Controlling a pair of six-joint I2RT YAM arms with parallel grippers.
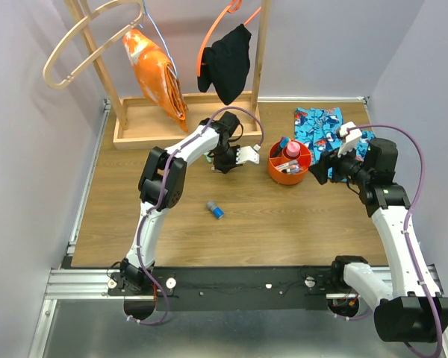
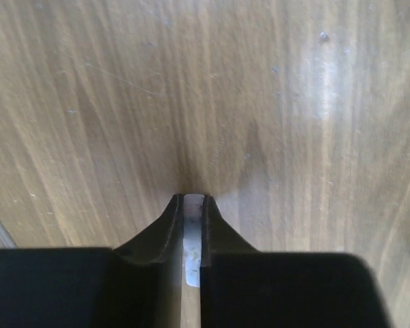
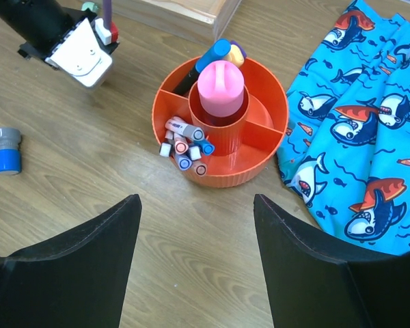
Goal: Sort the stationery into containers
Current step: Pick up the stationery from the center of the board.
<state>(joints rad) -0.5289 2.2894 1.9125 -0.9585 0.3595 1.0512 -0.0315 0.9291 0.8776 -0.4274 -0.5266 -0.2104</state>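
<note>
The orange tub (image 3: 222, 179) is seen just right of centre on the bench (image 1: 284, 231), with markers (image 3: 184, 145) grouped by compartment. The right claw (image 3: 197, 199) is held wide beside it, apparently ready for a pick. The left claw (image 2: 193, 199) is pinched narrow on a pale item (image 2: 193, 246). One stubby blue cylinder (image 3: 7, 152) is left stray near centre.

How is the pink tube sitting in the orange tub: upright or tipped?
Upright. The pink tube stands in the centre cup of the orange tub, its rounded top above the rim.

A thin pale object (image 2: 193, 239) between left jaws is mostly hidden; unidentifiable.
</note>
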